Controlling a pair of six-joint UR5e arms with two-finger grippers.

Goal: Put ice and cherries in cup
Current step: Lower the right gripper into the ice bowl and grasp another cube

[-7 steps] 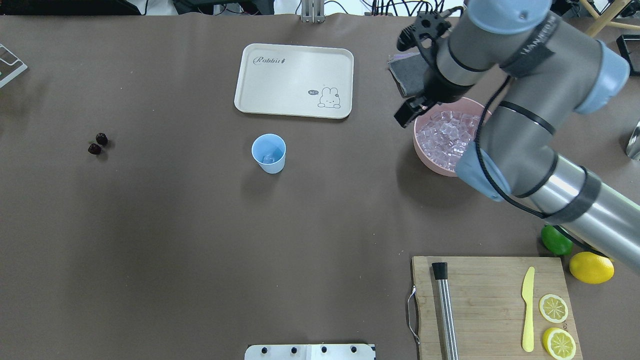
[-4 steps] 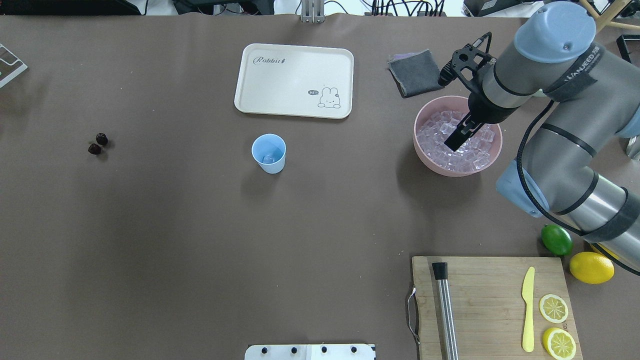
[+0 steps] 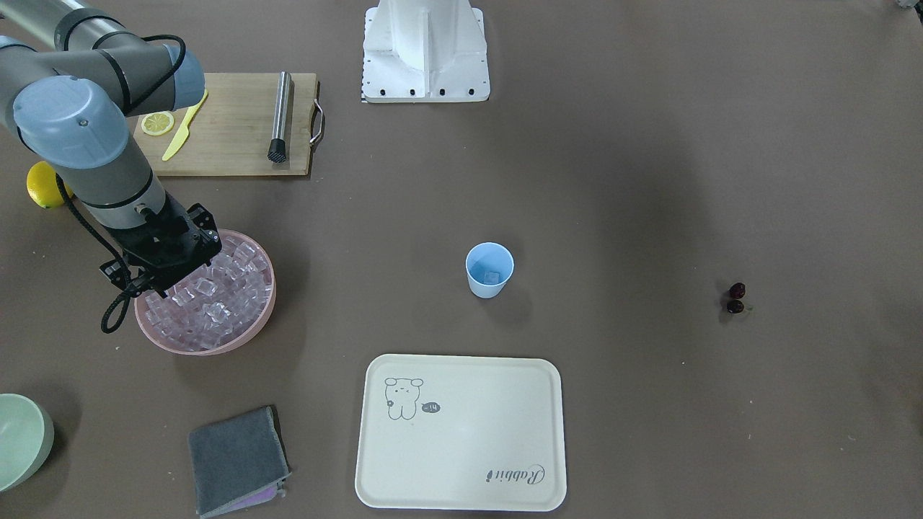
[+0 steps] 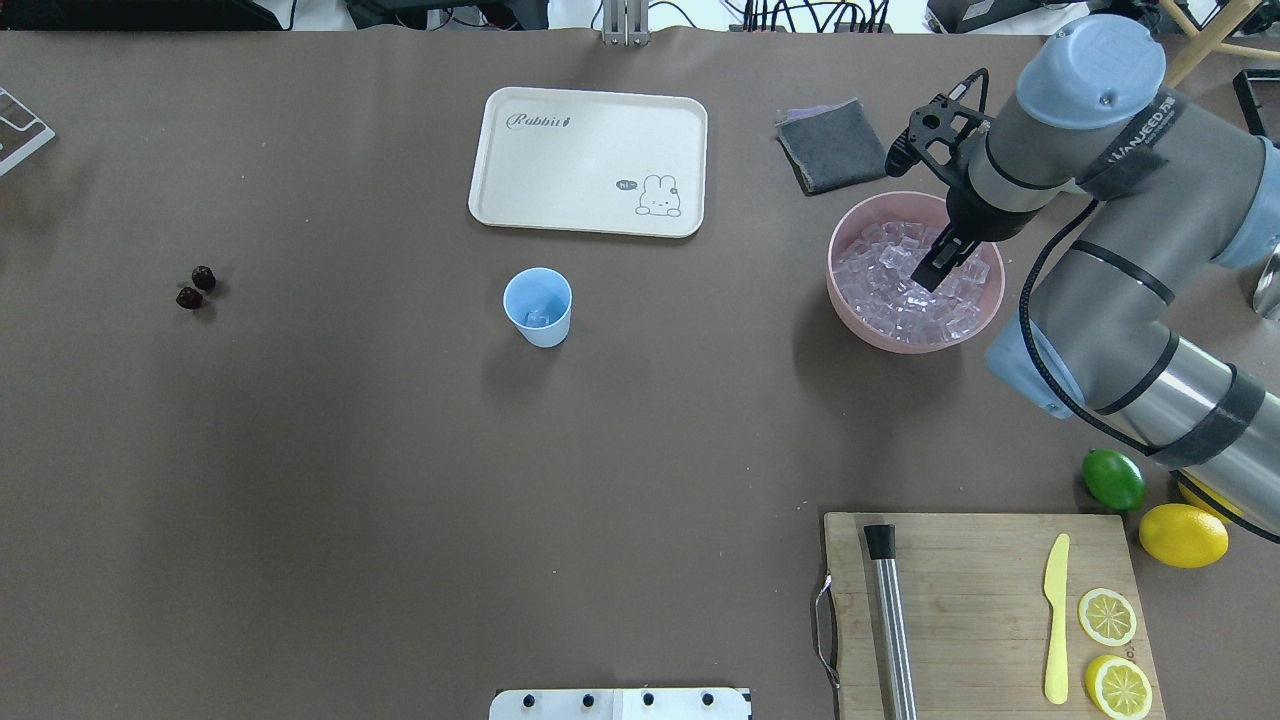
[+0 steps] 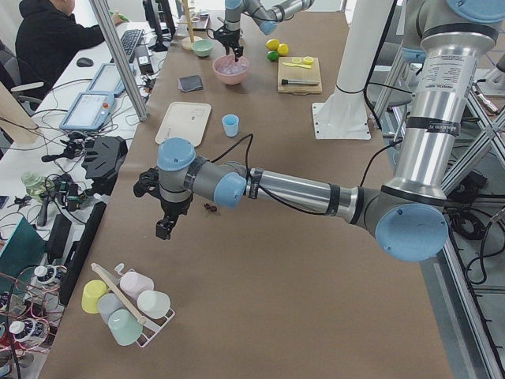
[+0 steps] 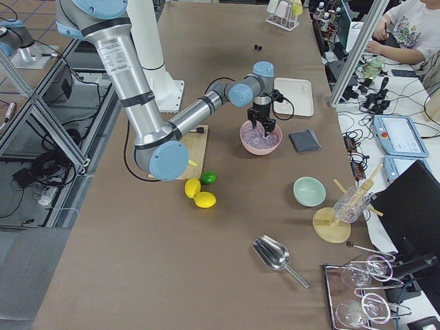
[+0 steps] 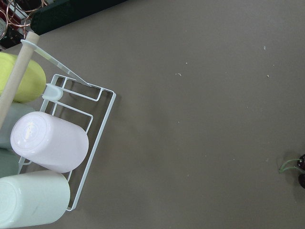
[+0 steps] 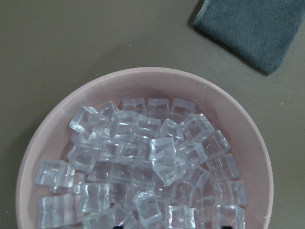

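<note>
Hand (R) (image 4: 935, 268) over ice (image 4: 890, 290) in pink bowl (image 4: 868, 335); spread or pinching: can't tell.

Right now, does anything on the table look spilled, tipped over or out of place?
Nothing stands out. The cup is upright with a cube inside, the ice sits in the pink bowl with none spilled around it, and the cherries lie on the table, well apart from the cup.
</note>
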